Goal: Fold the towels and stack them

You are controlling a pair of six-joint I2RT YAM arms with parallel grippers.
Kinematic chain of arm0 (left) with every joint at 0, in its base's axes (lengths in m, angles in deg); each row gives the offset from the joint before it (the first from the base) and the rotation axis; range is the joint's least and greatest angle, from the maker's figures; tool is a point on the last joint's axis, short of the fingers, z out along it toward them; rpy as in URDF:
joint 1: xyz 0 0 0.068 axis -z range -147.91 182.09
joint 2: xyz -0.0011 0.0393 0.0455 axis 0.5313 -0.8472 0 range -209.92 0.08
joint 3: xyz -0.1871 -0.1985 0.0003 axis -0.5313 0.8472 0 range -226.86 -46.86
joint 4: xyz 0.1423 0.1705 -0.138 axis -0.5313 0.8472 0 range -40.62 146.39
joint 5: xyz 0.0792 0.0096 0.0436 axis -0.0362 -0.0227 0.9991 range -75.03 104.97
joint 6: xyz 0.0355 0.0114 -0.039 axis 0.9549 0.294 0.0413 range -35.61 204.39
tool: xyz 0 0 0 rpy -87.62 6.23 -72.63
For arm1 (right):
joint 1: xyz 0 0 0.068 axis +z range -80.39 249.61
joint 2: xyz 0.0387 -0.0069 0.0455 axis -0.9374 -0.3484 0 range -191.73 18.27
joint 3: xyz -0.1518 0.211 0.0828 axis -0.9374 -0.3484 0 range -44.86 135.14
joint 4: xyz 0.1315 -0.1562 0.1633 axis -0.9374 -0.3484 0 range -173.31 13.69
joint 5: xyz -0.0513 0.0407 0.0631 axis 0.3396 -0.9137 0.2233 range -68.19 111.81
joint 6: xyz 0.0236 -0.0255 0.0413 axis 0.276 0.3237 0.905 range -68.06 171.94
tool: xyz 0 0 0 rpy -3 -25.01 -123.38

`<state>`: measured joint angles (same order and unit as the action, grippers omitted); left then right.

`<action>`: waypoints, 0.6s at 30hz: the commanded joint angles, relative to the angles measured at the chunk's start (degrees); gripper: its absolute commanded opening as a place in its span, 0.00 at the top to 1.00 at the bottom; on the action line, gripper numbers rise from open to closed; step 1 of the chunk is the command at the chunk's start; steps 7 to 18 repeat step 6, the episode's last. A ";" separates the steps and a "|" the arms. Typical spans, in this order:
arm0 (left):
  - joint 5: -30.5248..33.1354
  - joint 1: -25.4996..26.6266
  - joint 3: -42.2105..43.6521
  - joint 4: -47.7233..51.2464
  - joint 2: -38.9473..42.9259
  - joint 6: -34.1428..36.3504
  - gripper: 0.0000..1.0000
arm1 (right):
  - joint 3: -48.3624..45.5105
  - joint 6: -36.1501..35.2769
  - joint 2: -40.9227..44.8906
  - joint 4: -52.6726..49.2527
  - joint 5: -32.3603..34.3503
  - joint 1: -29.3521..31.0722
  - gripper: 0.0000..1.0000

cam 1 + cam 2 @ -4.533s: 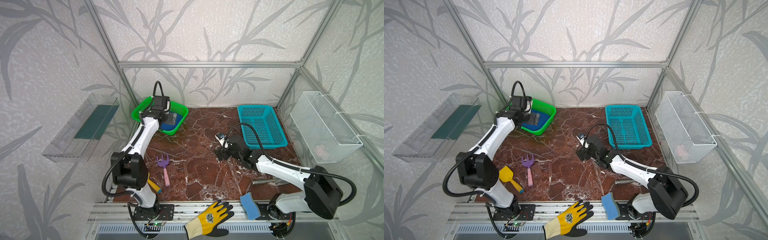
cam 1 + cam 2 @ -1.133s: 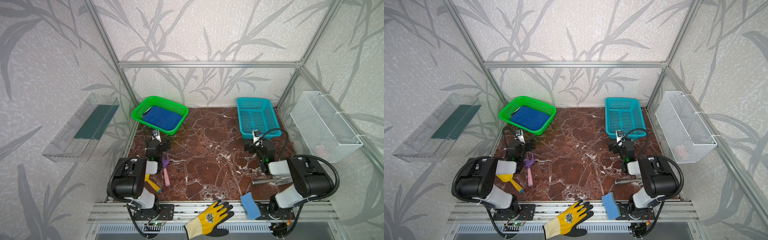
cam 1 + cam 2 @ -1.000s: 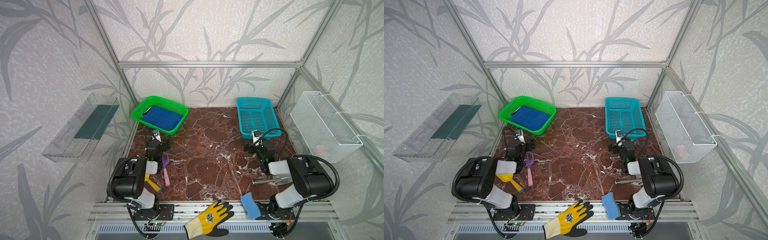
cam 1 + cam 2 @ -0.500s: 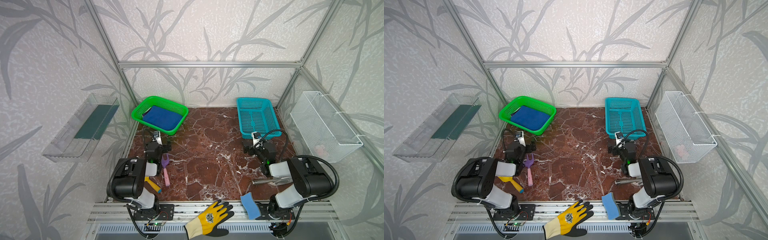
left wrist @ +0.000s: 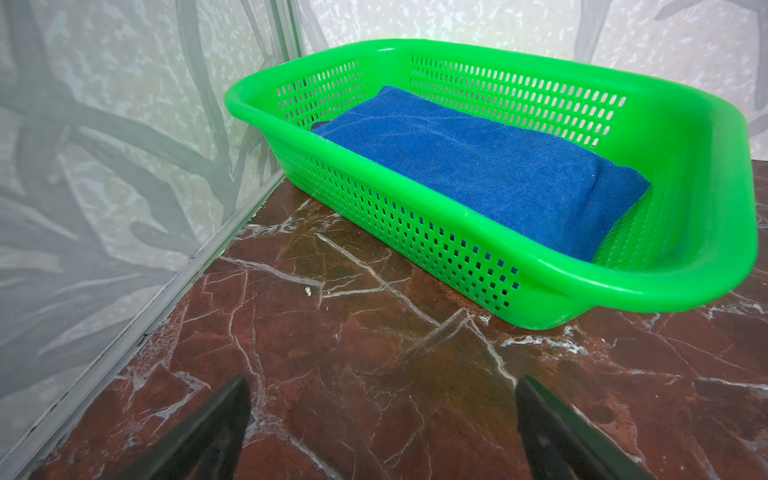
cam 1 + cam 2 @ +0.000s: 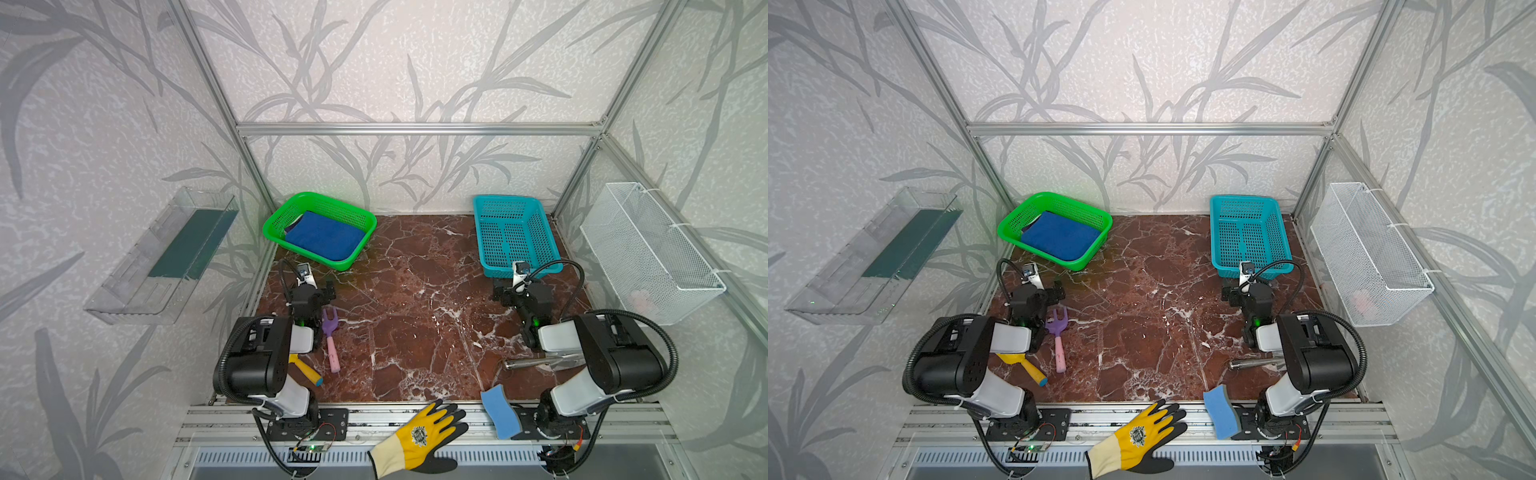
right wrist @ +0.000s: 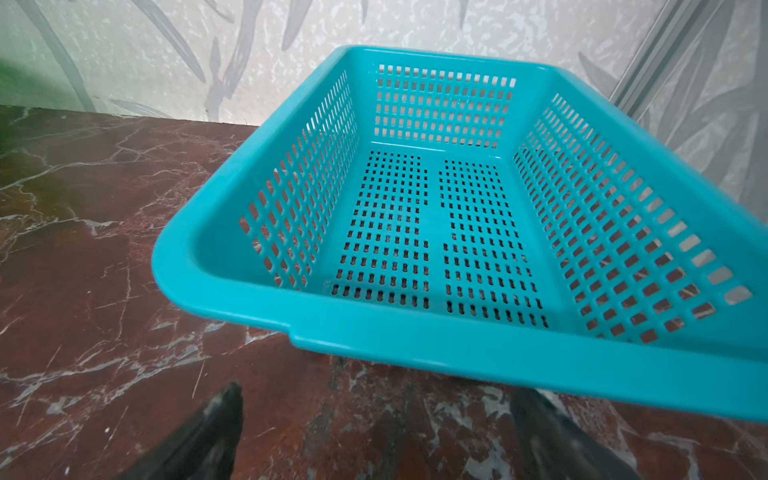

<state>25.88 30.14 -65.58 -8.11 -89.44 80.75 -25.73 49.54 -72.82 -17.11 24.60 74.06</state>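
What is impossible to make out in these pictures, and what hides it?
What lies below the blue towel: the left wrist view shows only a dark sliver; the blue towel and green basket hide the rest.
Pink thing in the wire basket: both top views, small, blurred behind mesh.
Metal tool: both top views, right arm covers one end.
Yellow tool: both top views, left arm covers its head.

Table (image 6: 415, 299): dark red marble top, white veins.
Back left: green basket (image 6: 365, 219), tucked near the corner.
Back right: teal basket (image 6: 513, 198), by the wall.
Left front: purple toy rake (image 6: 331, 332) with pink handle, yellow scoop (image 6: 306, 369) just beside.
Right front: metal tool (image 6: 523, 364), lying flat.
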 commanded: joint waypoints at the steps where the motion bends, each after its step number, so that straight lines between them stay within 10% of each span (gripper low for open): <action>1: 1.33 -0.15 -0.46 -1.38 -0.42 -0.76 0.01 | 1.12 0.42 0.28 -0.83 1.18 0.21 0.01; 18: 1.34 -0.16 -0.44 -1.44 -0.37 -0.73 0.01 | 2.54 -2.01 0.33 -3.72 -4.28 0.56 0.01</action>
